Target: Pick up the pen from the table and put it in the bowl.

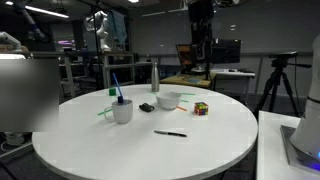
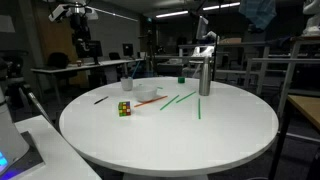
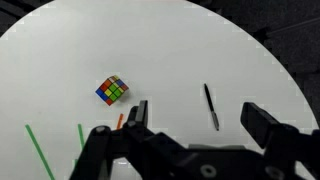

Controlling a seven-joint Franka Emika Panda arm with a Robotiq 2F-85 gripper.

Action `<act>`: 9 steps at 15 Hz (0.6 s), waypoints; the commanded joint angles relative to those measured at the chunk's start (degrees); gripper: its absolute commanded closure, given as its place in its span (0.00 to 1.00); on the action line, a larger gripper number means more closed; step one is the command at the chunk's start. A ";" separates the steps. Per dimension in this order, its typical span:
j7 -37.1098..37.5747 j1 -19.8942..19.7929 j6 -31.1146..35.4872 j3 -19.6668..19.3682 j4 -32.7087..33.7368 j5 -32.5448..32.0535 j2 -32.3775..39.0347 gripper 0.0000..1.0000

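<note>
On the white desk (image 1: 230, 140), the black pen (image 1: 170, 133) lies flat toward the near edge in an exterior view, apart from every other item and untouched. The bowl (image 1: 168, 103) stands further back, between a taller white cup (image 1: 122, 112) and a colour cube (image 1: 201, 108); no pen is seen in it. In the wrist view the pincer (image 3: 195, 112) is spread wide, grips nothing and hangs well above the desk. The pen (image 3: 210, 106) shows between the two fingers, somewhat nearer the one at the picture's right, with its length running away from the camera. The cube (image 3: 112, 90) sits off to the other side, and green sticks (image 3: 38, 150) lie toward the lower corner, clear of the pen. Assessment: the step in hand is the approach for the pick, and no part of the task is completed. The fingers appear set to close across the pen's shaft rather than along it, so little turning of the wrist should be needed. The next move calls for a small sideways correction to centre the pen, then a straight descent until the fingertips come almost to the desk surface, since the pen is thin and lies flat. Risks noted: stopping too high and closing on air, pressing the tips hard into the desk, or nudging the pen so that it rolls. After the grasp, the carry runs back to the bowl, past the cube.
</note>
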 commanded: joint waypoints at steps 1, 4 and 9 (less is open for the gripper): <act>0.47 1.31 -0.07 -1.16 0.09 -0.51 0.20 0.00; -4.09 1.72 1.35 -2.21 1.15 -0.36 3.07 0.00; -14.64 2.77 3.92 -4.74 2.59 -0.13 9.08 0.00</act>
